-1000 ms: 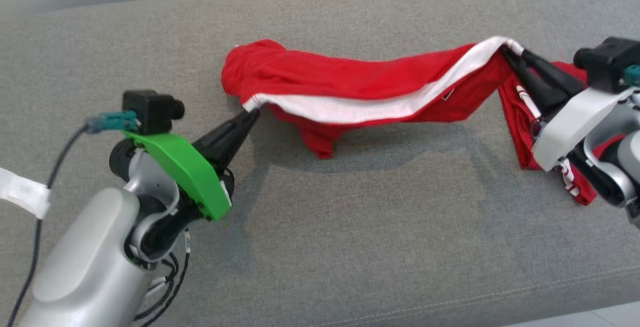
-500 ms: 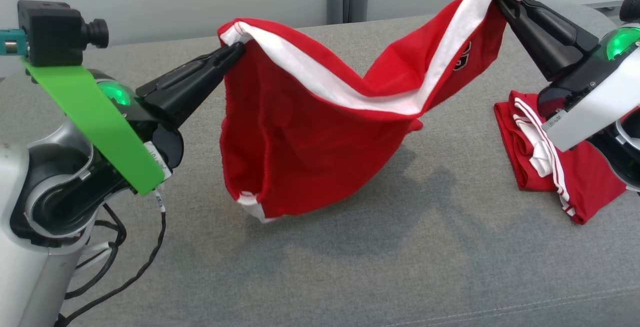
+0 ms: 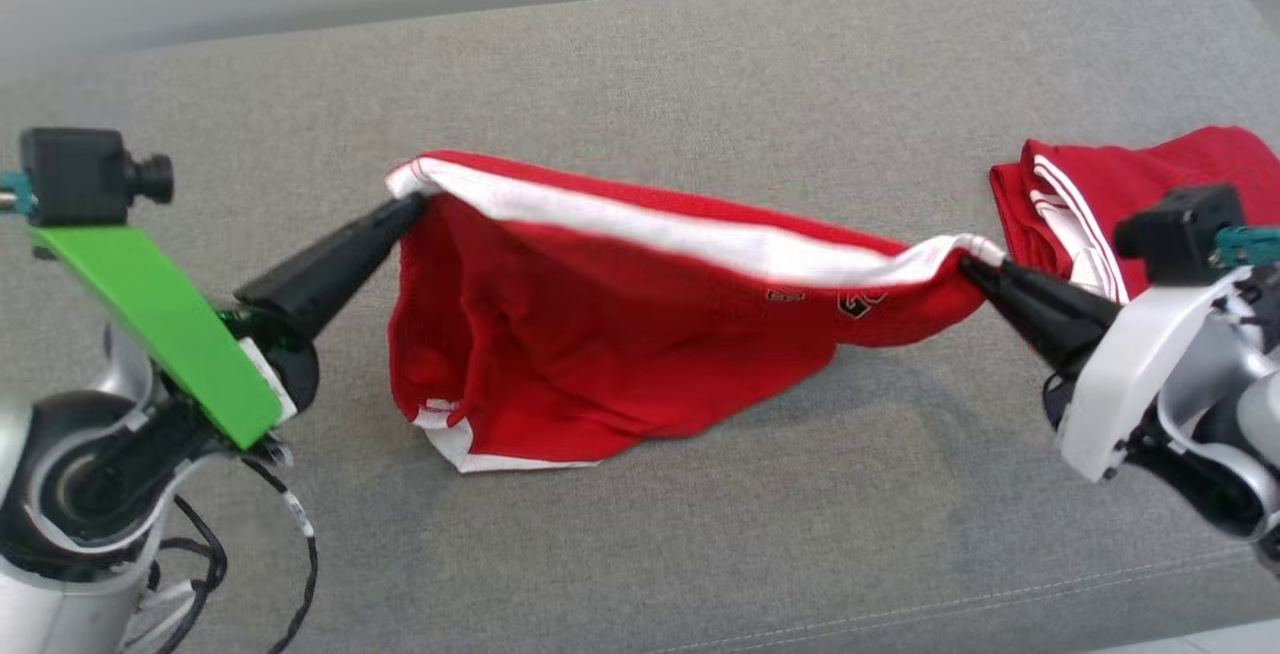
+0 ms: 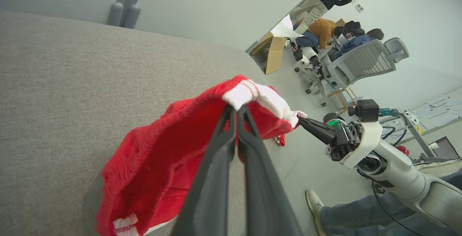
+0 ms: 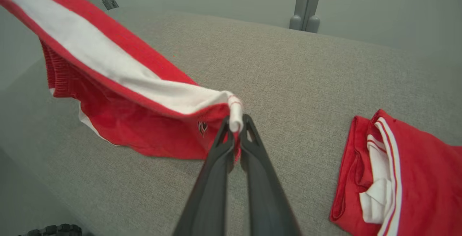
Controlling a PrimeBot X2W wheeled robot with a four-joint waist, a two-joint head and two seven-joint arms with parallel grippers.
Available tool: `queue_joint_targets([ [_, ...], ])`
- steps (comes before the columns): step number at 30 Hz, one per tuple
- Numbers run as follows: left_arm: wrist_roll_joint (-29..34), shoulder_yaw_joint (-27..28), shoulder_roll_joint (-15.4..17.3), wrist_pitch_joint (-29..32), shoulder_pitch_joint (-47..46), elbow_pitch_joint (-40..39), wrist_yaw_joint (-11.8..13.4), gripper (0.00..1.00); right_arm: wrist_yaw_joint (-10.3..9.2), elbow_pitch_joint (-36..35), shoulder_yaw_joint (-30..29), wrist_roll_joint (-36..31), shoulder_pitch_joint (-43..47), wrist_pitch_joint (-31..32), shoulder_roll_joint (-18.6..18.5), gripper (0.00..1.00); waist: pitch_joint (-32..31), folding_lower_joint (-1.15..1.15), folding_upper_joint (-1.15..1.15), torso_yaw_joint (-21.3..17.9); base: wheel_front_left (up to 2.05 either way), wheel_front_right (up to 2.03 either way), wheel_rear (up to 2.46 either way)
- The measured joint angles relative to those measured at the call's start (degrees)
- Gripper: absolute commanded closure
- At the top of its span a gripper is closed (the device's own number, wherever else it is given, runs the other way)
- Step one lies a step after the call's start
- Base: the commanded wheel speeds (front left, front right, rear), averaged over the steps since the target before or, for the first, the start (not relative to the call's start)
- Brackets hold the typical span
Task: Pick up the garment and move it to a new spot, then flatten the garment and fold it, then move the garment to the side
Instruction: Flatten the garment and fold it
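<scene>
1. At far left, the left gripper (image 3: 408,205) angles up and to the right. Its fingers are pinched tight on one end of the white band (image 3: 700,239) of the garment (image 3: 600,364). The left wrist view shows the tips closed on that white hem.
2. Centre: the garment is red with a white band and is strung between the two grippers. The band edge is lifted and sags a little mid-span. The red body hangs below, with its lower hem resting on the grey cushion (image 3: 700,64). A small dark logo (image 3: 858,304) sits near the right end.
3. Right of centre: the right gripper (image 3: 970,270) points left, fingers clamped on the other end of the band. In the right wrist view the band wraps over the fingertips.
4. Far right: a second garment (image 3: 1130,174), red with white stripes, lies folded flat on the cushion near the right gripper, clear of the held one.
5. Left wrist view, background: people (image 4: 325,30) beside a cardboard box (image 4: 274,53) and an office chair (image 4: 361,62). A shoe (image 4: 314,201) is on the floor below the right arm.
</scene>
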Motion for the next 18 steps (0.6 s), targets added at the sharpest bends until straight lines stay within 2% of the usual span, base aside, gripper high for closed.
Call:
queue_joint_targets([
  [6,3.6,-4.9,-0.7,-0.6,4.3,0.3,0.3,1.0,-0.56,1.0,1.8,-2.3,0.8,-2.6,6.7,1.0,3.8,0.0,0.0,-0.4,0.0,0.0,0.0],
  [13,10.1,-7.5,-2.1,-4.1,5.1,1.3,-1.4,1.0,-1.31,6.6,2.6,-8.0,0.8,-5.6,7.3,1.0,7.7,0.0,0.0,-0.9,0.0,0.0,0.0],
  [17,12.0,-7.5,-2.4,-6.3,5.1,2.0,-2.0,1.0,-1.47,9.0,3.9,-9.8,1.1,-6.4,8.0,0.76,9.0,0.0,0.0,-1.1,0.0,0.0,0.0],
  [18,12.5,-7.5,-2.4,-6.7,5.1,2.1,-2.0,1.0,-1.47,9.3,4.2,-10.0,1.3,-6.6,8.3,0.61,9.1,0.0,0.0,-1.1,0.0,0.0,0.0],
])
